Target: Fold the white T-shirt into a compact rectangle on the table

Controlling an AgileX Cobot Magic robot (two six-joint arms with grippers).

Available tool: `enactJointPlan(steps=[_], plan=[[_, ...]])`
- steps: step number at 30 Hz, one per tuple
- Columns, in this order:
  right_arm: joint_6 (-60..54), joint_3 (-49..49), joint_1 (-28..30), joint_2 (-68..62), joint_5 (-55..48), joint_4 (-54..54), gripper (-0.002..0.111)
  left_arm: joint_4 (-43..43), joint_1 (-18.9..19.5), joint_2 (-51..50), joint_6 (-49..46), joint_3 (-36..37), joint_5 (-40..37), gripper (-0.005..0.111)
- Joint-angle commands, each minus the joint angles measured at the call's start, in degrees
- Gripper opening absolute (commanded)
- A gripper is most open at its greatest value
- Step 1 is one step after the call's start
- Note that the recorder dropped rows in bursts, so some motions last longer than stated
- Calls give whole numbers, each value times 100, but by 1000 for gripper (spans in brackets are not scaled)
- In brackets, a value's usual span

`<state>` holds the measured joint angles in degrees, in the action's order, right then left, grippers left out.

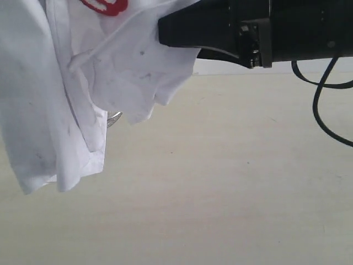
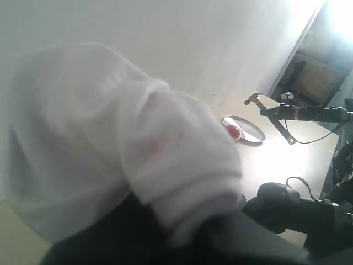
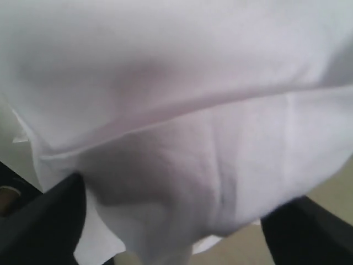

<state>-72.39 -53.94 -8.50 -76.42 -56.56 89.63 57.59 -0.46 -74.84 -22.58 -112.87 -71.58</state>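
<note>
Where the right hand (image 1: 165, 30) sits: high over the table (image 1: 231, 187), its black tip pushed into a fold of the white T-shirt (image 1: 60, 99). In its own wrist camera two dark fingers (image 3: 44, 221) show on either side of a bulge of cloth with their tips hidden, so I cannot tell whether it is clamped or apart.
Left hand (image 2: 99, 237): a dark shape under the shirt, which drapes right over it; nearly shut, clamped on the cloth.
T-shirt: held up, hanging in bunched folds at the upper left of the exterior view, loose edges dangling, a scrap of red lettering (image 1: 107, 6) at the top edge.
Table: pale beige wood grain, spread below the shirt.
Cable (image 1: 320, 105): black, looping down from the right arm (image 1: 298, 27).
Dish (image 2: 245, 128): round, metal, on the table beyond the left hand, something red in it.
</note>
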Motion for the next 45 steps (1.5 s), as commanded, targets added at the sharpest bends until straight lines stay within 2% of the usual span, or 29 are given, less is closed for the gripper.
enactJointPlan(steps=[1, 3, 5, 6, 13, 17, 19, 25, 28, 32, 35, 39, 42, 45], plan=[[-153, 10, 50, -90, -216, 193, 53, 212, -21, 46, 74, 31, 162, 4], [-169, 10, 50, -88, -290, 193, 33, 212, -21, 46, 74, 31, 162, 4], [-340, 10, 50, -77, -476, 204, 6, 217, -30, 46, 109, 31, 162, 4], [-392, 10, 50, -77, -535, 215, 0, 217, -30, 46, 120, 31, 162, 4], [-364, 10, 61, 114, -255, 130, 0, 76, -701, 46, 68, 214, 162, 4], [147, 10, 61, 587, 736, -683, 0, -678, -825, 46, 179, 359, 162, 4], [519, 10, 195, 828, 861, -1139, 0, -868, -825, 46, 223, 424, 162, 4], [1305, 10, 1088, 1374, 706, -1893, 0, -902, -825, 46, 26, 808, 162, 4], [1307, 10, 1680, 1634, 349, -1950, 0, -902, -825, 46, -34, 1065, 162, 4], [1403, 10, 2471, 1981, -15, -1969, 0, -482, -825, 46, -186, 1384, 162, 4], [1540, -2, 2625, 2055, -68, -2099, 0, -142, -825, 46, -248, 1384, 162, 4], [2071, -122, 2625, 2265, 333, -2857, 0, -171, -1377, 46, -274, 1577, 162, 4], [2196, -273, 2625, 2383, 269, -2922, 0, -171, -1894, 46, -378, 1608, 162, 4], [2308, -273, 2625, 2543, 320, -3041, 0, 32, -2096, 46, -378, 1608, 162, 4]])
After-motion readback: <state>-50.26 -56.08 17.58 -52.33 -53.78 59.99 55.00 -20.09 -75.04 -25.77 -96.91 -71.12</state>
